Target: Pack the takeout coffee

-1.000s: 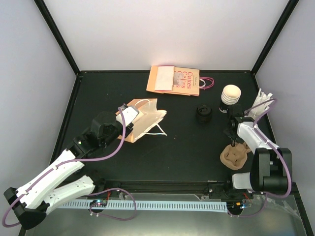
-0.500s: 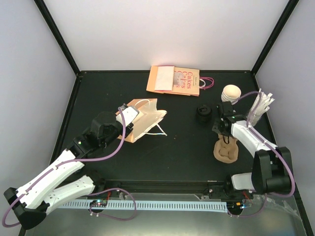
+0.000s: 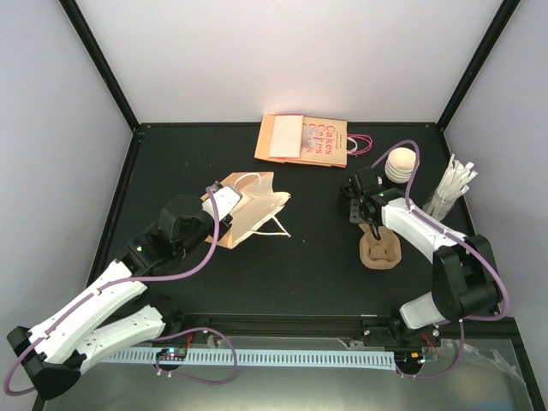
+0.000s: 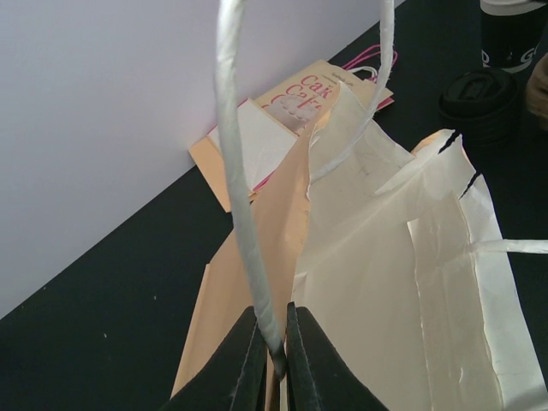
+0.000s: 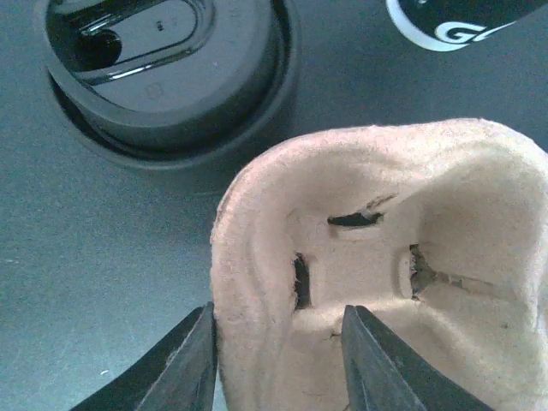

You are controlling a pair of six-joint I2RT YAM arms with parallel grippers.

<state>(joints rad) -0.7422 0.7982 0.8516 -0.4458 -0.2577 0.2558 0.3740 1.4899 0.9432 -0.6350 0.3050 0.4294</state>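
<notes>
Right wrist, cup (image 5: 462,15) cropped by top edge, lid (image 5: 163,77) too.

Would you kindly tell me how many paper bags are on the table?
2. A cream bag sits left of centre, its handle pinched by the left claw; a printed orange bag lies flat at the far edge. Another could hide beneath it.

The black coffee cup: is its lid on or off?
Off. The cup stands upright and open, its cream inside showing; the black lid lies separately nearby.
</notes>
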